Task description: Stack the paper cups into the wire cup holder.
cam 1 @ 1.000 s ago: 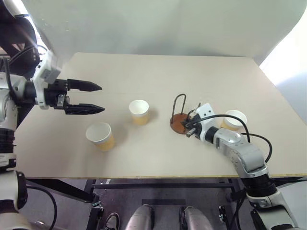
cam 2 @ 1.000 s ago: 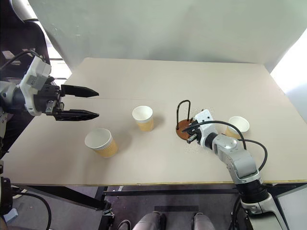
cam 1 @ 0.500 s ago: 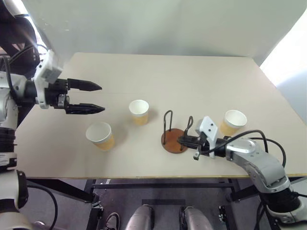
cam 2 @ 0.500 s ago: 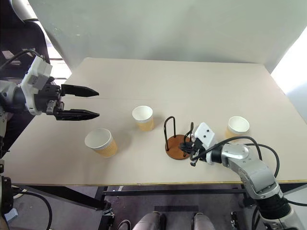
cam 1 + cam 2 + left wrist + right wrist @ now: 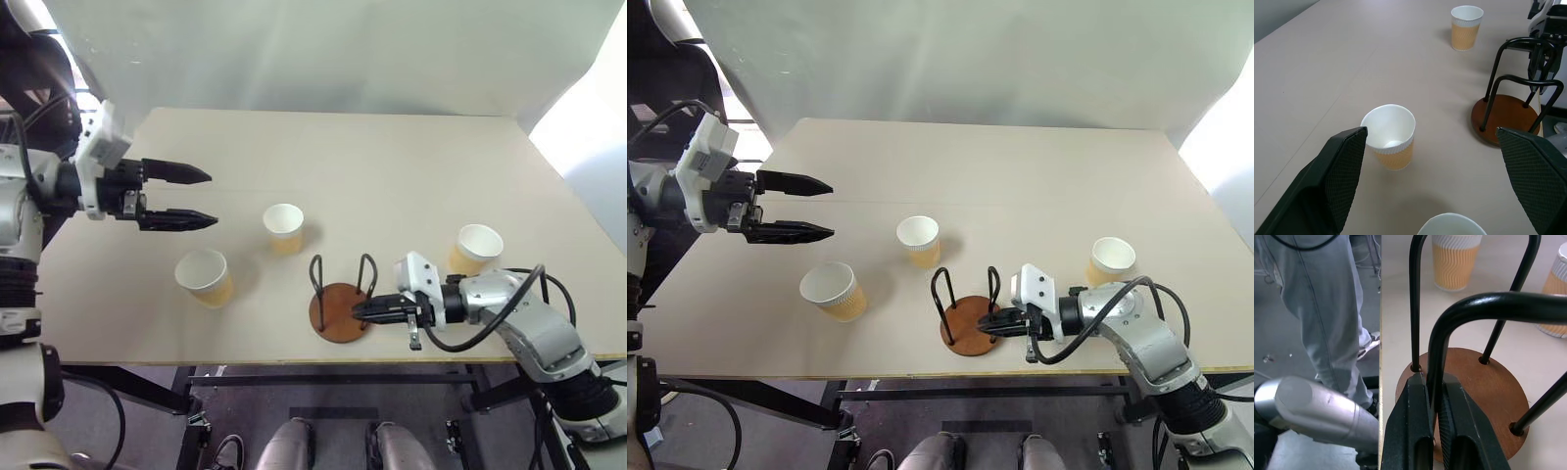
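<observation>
The wire cup holder [image 5: 338,315], a rust-brown disc with two dark wire loops, stands upright near the table's front edge. My right gripper [image 5: 364,308] is shut on one of its wire loops [image 5: 1436,352], reaching in from the right. Three yellow-tan paper cups stand upright and apart: one at the left [image 5: 206,278], one in the middle [image 5: 284,228], one at the right [image 5: 476,248] behind my right forearm. My left gripper [image 5: 211,198] hovers open above the table's left side, with nothing in it. In the left wrist view the middle cup [image 5: 1391,137] lies ahead between its fingers.
The pale table [image 5: 392,166] ends at its front edge [image 5: 294,362] just in front of the holder. A white backdrop [image 5: 343,49] rises behind the far edge. Bare tabletop stretches behind the cups.
My right gripper has pulled the holder left and toward the front edge, away from the right cup, while turning at the wrist. The left gripper and the cups have stayed put.
</observation>
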`<state>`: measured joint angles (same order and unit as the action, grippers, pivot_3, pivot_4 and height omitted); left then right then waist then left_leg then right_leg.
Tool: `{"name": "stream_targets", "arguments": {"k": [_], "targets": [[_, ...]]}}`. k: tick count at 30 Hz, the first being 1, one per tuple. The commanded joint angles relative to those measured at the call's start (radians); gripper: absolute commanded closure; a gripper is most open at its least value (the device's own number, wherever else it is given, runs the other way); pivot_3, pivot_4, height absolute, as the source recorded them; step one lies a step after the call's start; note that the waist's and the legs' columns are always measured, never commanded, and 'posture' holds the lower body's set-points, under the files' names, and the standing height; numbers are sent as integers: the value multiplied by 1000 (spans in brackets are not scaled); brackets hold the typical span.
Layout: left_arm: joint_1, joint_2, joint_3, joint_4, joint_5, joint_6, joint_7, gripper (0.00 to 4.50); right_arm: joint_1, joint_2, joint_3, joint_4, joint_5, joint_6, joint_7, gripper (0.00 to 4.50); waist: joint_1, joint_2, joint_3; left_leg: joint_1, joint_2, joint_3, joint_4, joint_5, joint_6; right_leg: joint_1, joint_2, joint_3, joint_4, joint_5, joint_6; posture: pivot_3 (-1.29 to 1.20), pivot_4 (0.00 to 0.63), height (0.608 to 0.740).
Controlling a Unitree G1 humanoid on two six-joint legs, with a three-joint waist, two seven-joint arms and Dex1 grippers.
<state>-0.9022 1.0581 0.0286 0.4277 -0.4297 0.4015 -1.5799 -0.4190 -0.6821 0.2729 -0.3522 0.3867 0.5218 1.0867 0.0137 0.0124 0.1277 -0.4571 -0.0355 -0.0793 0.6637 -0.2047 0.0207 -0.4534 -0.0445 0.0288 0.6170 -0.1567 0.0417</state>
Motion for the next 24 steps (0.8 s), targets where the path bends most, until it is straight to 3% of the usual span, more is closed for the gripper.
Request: {"name": "stream_targets", "arguments": {"k": [1, 18, 24], "targets": [[2, 29, 38, -38, -12, 3, -26, 0, -19, -3, -3, -4, -13, -41, 22, 4475, 0, 0, 0, 0, 0, 0, 0, 0, 0, 0, 0, 0, 0, 0, 0, 0, 150, 740], [1, 32, 41, -52, -16, 8, -22, 0, -29, 22, 8, 41, -55, -54, 19, 4475, 0, 0, 0, 0, 0, 0, 0, 0, -1, 0, 0, 0, 0, 1, -1, 0, 150, 740], [-5, 31, 39, -49, -15, 6, -23, 0, -33, 21, 10, 47, -76, -53, 7, 2709, 0, 0, 0, 0, 0, 0, 0, 0, -1, 0, 0, 0, 0, 1, -1, 0, 150, 740]]}}
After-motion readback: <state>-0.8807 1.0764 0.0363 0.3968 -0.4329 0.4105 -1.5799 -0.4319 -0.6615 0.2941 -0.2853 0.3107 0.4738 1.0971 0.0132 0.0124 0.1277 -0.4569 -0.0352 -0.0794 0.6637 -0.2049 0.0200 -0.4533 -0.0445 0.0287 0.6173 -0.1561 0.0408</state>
